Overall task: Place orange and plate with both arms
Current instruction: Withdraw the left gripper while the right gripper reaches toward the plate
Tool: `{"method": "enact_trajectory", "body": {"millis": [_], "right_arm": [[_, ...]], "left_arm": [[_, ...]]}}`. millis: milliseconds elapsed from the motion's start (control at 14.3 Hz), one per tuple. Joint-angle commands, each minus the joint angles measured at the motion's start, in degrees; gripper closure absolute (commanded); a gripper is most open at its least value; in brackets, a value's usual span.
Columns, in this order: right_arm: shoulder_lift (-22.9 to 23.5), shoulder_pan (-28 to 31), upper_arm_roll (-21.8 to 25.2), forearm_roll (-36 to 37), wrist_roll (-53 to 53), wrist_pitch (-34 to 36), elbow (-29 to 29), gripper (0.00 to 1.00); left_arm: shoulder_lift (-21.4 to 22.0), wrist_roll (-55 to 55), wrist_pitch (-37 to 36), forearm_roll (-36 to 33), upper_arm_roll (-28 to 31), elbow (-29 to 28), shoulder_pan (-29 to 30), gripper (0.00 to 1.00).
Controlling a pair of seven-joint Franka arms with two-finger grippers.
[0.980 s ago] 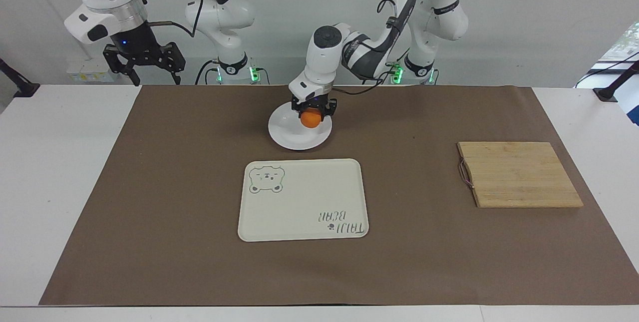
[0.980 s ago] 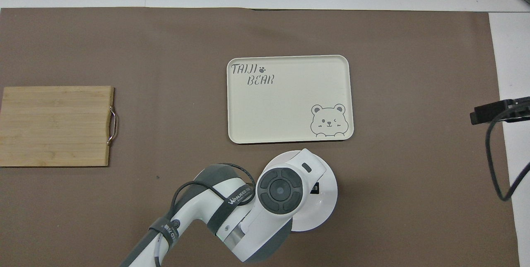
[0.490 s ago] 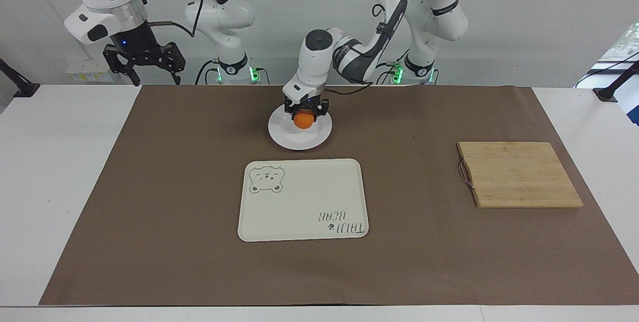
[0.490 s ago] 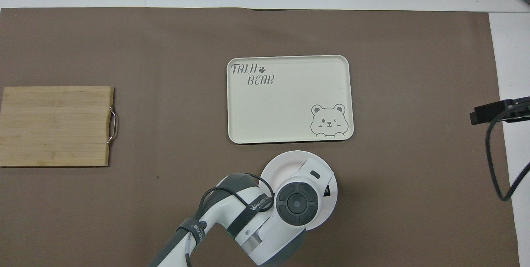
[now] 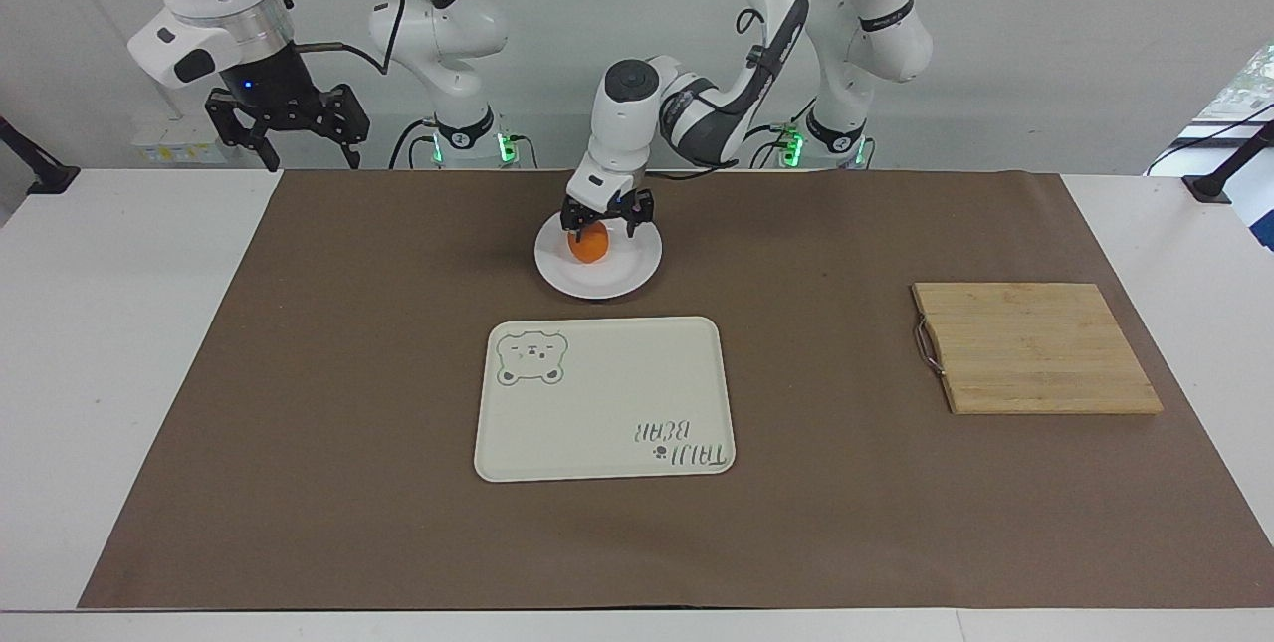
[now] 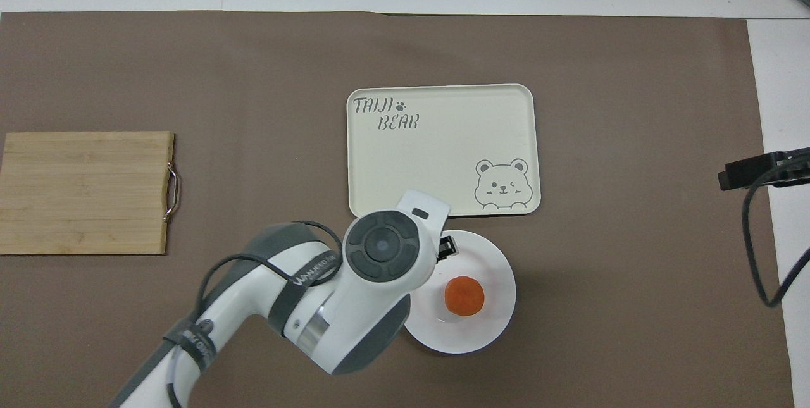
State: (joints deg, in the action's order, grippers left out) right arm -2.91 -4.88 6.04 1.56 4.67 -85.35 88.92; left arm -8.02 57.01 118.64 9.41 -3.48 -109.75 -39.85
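The orange (image 5: 588, 246) rests on the white plate (image 5: 627, 271), which lies on the brown mat near the robots; it also shows in the overhead view (image 6: 464, 295) on the plate (image 6: 487, 332). My left gripper (image 5: 606, 215) hangs just above the orange with its fingers spread and empty. In the overhead view the left arm's wrist covers one edge of the plate and only a fingertip (image 6: 447, 247) shows. My right gripper (image 5: 284, 127) waits open, raised over the table's edge at the right arm's end.
A cream tray with a bear drawing (image 5: 607, 393) (image 6: 436, 155) lies just farther from the robots than the plate. A bamboo cutting board (image 5: 1030, 348) (image 6: 82, 193) lies toward the left arm's end. A brown mat (image 5: 348, 423) covers the table.
My left gripper opened and let go of the orange, which now sits on the plate. The gripper has lifted slightly off it. The right arm has not moved.
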Motion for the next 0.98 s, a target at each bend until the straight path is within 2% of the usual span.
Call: {"method": "enact_trajectory", "body": {"millis": [0, 210, 420, 560, 700, 910], "right_arm": [[-0.08, 0.49, -0.32, -0.68, 0.43, 0.01, -0.24, 0.00], [-0.08, 0.66, -0.06, -0.68, 1.21, -1.22, -0.15, 0.00], [-0.87, 0.58, -0.15, -2.34, 1.57, -3.76, 2.83, 0.00], [-0.87, 0.75, 0.20, -8.30, 1.05, -4.91, 5.03, 0.00], [-0.78, 0.67, 0.12, -11.21, 1.04, -7.97, 8.97, 0.00], [-0.78, 0.75, 0.20, -22.26, 1.66, -11.58, 15.30, 0.00]], "left_arm": [[1.85, -5.91, -3.94, 0.87, -0.38, 1.90, 6.69, 0.00], [3.62, -16.63, -4.03, 0.96, -0.38, 2.43, 15.30, 0.00], [3.54, -27.35, -4.12, 0.96, -0.38, 4.10, 22.77, 0.00], [3.54, -35.17, -4.29, 0.96, -0.30, 4.80, 27.09, 0.00], [3.62, -41.60, -6.48, 0.87, -0.38, 6.55, 30.87, 0.00], [3.54, -46.18, -9.56, 0.52, -0.30, 9.20, 35.09, 0.00]]}}
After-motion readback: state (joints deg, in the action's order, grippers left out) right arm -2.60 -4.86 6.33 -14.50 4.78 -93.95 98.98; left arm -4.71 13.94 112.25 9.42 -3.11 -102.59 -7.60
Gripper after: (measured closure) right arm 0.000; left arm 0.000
